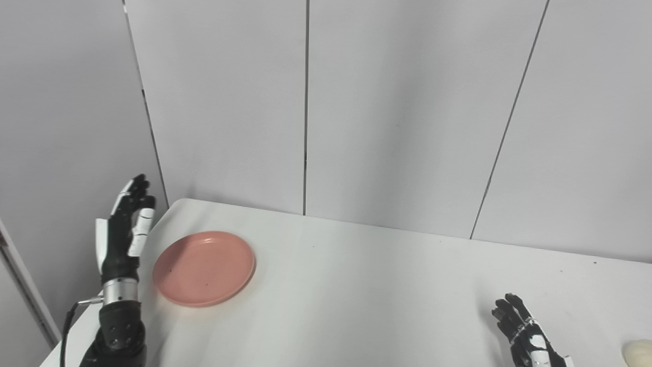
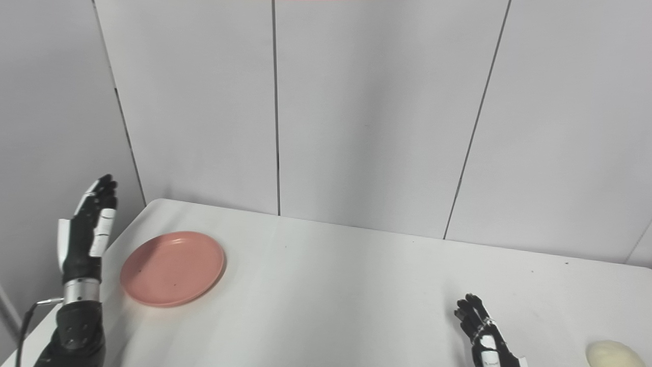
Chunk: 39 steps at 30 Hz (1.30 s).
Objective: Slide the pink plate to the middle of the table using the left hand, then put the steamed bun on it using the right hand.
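Observation:
The pink plate [image 1: 204, 268] lies flat near the table's far left corner, with nothing on it. My left hand [image 1: 125, 229] stands upright just left of the plate, fingers nearly straight and close together, a small gap from the rim. The pale steamed bun [image 2: 614, 354] rests at the table's near right edge, partly cut off by the frame. My right hand [image 2: 481, 331] sits low at the bottom right, left of the bun, fingers loosely spread and holding nothing.
The white table [image 1: 367, 285] is backed by a grey panelled wall [image 1: 356, 102]. Its left edge runs just under my left forearm. A wide bare stretch of tabletop lies between the plate and my right hand.

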Each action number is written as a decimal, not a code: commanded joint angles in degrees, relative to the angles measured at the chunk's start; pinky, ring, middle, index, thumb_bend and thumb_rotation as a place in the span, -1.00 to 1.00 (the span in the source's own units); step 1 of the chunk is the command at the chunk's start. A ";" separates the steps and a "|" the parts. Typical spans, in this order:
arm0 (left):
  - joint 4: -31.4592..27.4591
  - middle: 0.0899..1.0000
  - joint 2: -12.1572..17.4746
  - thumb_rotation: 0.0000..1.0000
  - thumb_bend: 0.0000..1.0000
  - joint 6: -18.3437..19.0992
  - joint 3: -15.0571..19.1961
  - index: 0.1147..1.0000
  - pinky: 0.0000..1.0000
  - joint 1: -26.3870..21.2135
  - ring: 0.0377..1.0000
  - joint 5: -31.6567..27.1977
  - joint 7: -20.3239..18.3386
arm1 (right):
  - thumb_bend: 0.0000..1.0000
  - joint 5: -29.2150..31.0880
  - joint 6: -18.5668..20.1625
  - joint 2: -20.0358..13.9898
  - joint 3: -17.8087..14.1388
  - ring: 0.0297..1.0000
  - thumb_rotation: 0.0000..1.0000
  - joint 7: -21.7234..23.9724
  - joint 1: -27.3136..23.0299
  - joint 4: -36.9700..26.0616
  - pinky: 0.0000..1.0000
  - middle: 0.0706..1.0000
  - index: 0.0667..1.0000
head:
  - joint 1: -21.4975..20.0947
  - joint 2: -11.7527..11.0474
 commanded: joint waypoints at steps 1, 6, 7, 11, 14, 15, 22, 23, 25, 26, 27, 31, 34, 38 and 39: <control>1.47 0.71 1.54 0.91 0.67 -1.61 0.57 0.62 0.81 -4.08 0.77 -1.83 -0.31 | 0.44 -0.26 -0.57 0.12 0.04 0.75 0.92 0.41 3.91 3.66 0.89 0.72 0.75 | -0.09 0.12; 5.73 0.69 1.91 0.91 0.68 -1.61 1.83 0.63 0.81 -4.89 0.75 -4.62 -1.77 | 0.43 -0.26 -0.22 0.17 0.15 0.74 0.91 0.34 4.29 2.87 0.90 0.71 0.75 | -0.22 0.47; 6.12 0.69 1.80 0.92 0.69 -1.60 2.13 0.63 0.81 -4.95 0.74 -5.24 -2.33 | 0.44 -0.46 -0.06 0.15 0.22 0.73 0.91 0.26 4.37 2.63 0.89 0.71 0.74 | -0.28 0.61; 8.27 0.67 1.36 0.89 0.66 -1.60 3.32 0.63 0.83 -5.40 0.74 -7.20 -4.12 | 0.45 -0.55 -0.37 0.08 0.29 0.71 0.90 0.41 4.48 2.54 0.87 0.70 0.72 | -0.47 0.71; 9.90 0.67 1.24 0.92 0.69 -1.62 3.19 0.61 0.84 -5.61 0.75 -7.18 -4.17 | 0.45 -0.95 -0.71 0.09 0.25 0.71 0.89 0.35 4.55 2.45 0.85 0.71 0.72 | -0.59 0.86; 10.19 0.68 1.26 0.92 0.69 -1.62 3.12 0.61 0.84 -5.65 0.76 -6.97 -4.08 | 0.46 -1.08 -0.69 0.12 0.22 0.70 0.89 0.27 4.57 2.38 0.85 0.71 0.71 | -0.60 0.90; 10.80 0.72 0.67 0.93 0.65 -0.95 1.44 0.66 0.86 -5.50 0.79 -6.44 -4.46 | 0.48 -1.61 -1.13 -0.14 0.33 0.69 0.88 0.51 4.65 2.29 0.82 0.69 0.69 | -0.99 1.22; 10.62 0.71 0.61 0.93 0.66 -0.39 1.27 0.65 0.84 -5.39 0.77 -6.73 -4.75 | 0.47 -1.71 -1.04 -0.21 0.34 0.69 0.89 0.52 4.70 2.17 0.82 0.69 0.69 | -1.02 1.34; 9.50 0.69 0.18 0.93 0.66 1.44 1.56 0.62 0.81 -5.10 0.75 -8.43 -5.91 | 0.46 -1.85 -0.68 -0.24 0.31 0.69 0.89 0.43 4.79 1.86 0.82 0.69 0.69 | -1.03 1.42; 9.02 0.68 -0.07 0.93 0.65 2.41 1.93 0.60 0.81 -4.99 0.74 -9.58 -6.66 | 0.46 -1.92 -0.56 -0.22 0.32 0.67 0.88 0.39 4.83 1.70 0.80 0.67 0.67 | -1.04 1.47; 8.57 0.68 -0.27 0.93 0.63 3.24 2.26 0.59 0.81 -4.88 0.74 -10.77 -7.50 | 0.47 -1.99 -0.49 -0.22 0.32 0.67 0.88 0.38 4.85 1.60 0.80 0.67 0.67 | -1.05 1.51; 7.27 0.66 -0.80 0.93 0.66 6.47 2.98 0.58 0.76 -4.55 0.72 -13.69 -9.06 | 0.48 -2.24 -0.80 -0.17 0.32 0.65 0.88 0.33 4.83 1.69 0.77 0.66 0.66 | -1.16 1.59; 5.77 0.67 -1.03 0.93 0.61 9.09 2.97 0.59 0.73 -4.09 0.73 -14.70 -9.85 | 0.47 -2.36 -0.76 -0.13 0.30 0.65 0.88 0.23 4.86 1.60 0.77 0.65 0.66 | -1.23 1.66; 3.34 0.62 -0.88 0.91 0.53 14.24 2.38 0.58 0.76 -3.53 0.71 -15.49 -11.69 | 0.41 -2.57 -1.08 -0.18 0.38 0.66 0.89 0.32 4.77 1.81 0.78 0.66 0.66 | -1.52 1.64; 2.92 0.62 -0.81 0.92 0.52 15.27 2.31 0.58 0.79 -3.47 0.72 -15.72 -12.19 | 0.41 -2.62 -1.14 -0.17 0.38 0.65 0.88 0.32 4.73 1.86 0.76 0.65 0.66 | -1.53 1.68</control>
